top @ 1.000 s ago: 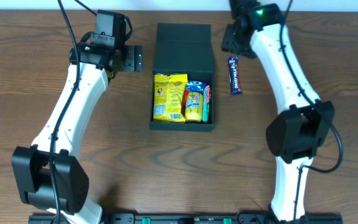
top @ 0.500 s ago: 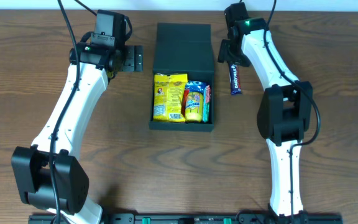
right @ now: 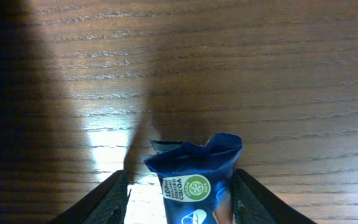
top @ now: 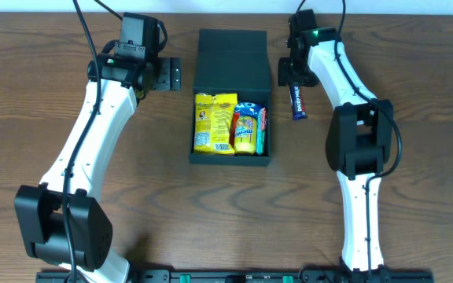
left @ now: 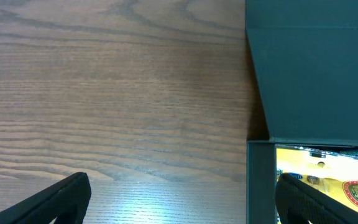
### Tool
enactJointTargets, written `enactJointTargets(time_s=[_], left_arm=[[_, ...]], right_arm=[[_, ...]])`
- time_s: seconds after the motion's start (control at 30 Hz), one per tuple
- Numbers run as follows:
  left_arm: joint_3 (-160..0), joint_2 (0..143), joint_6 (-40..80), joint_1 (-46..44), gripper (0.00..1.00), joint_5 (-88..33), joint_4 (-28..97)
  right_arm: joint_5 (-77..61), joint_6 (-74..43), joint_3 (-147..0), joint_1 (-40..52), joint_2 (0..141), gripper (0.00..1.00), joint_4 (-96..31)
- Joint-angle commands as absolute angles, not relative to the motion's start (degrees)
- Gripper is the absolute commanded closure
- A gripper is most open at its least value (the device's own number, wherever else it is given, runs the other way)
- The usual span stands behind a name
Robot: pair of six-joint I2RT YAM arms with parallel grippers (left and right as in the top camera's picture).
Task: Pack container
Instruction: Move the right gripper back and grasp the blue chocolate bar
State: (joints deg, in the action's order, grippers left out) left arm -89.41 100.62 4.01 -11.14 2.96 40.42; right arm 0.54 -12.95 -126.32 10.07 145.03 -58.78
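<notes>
The container (top: 231, 159), a dark green box, stands at the table's middle with its flap lid (top: 232, 51) lying open at the back. It holds a yellow packet (top: 213, 122), a yellow-red packet (top: 245, 128) and a green one (top: 261, 130). A blue Dairy Milk bar (top: 296, 102) lies on the table to its right. My right gripper (top: 291, 77) is open, its fingers (right: 179, 193) either side of the bar's far end (right: 194, 180). My left gripper (top: 166, 75) is open and empty (left: 185, 199), held high above the bare table just left of the container, beside the lid (left: 316, 81).
Bare brown wooden table (top: 415, 94) lies all around. The table's far edge runs just behind the lid and both grippers.
My right arm has swung in and its gripper has come down around the far end of the Dairy Milk bar. The left arm has not moved.
</notes>
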Motion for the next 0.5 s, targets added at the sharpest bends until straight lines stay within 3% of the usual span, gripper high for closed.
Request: enactJointTargets(time_s=[0.0,0.2,0.23,0.27,0.3,0.47], left_arm=[[-90.2,100.8,3.4,-10.9,0.04,2.8,40.5],[-90.2,100.8,3.4,-10.9,0.04,2.8,40.5],[-90.2,100.8,3.4,-10.9,0.04,2.8,40.5],[-90.2,100.8,3.4,-10.9,0.04,2.8,40.5],[-90.2,100.8,3.4,-10.9,0.04,2.8,40.5],[-90.2,100.8,3.4,-10.9,0.04,2.8,40.5]], right_arm=[[-0.3,-11.5,-126.5,9.8,146.7,0.48,-58.9],[-0.2,-11.5,-126.5,9.7,147.3,0.48,-58.8],[-0.2,-11.5,-126.5,9.7,147.3,0.55,-58.6],[-0.2,-11.5,-126.5,9.6,147.3,0.89,-58.5],[-0.2,-11.5,-126.5,9.6,147.3,0.98,-58.7],[-0.2,-11.5,-126.5,9.6,147.3,0.99,-59.4]])
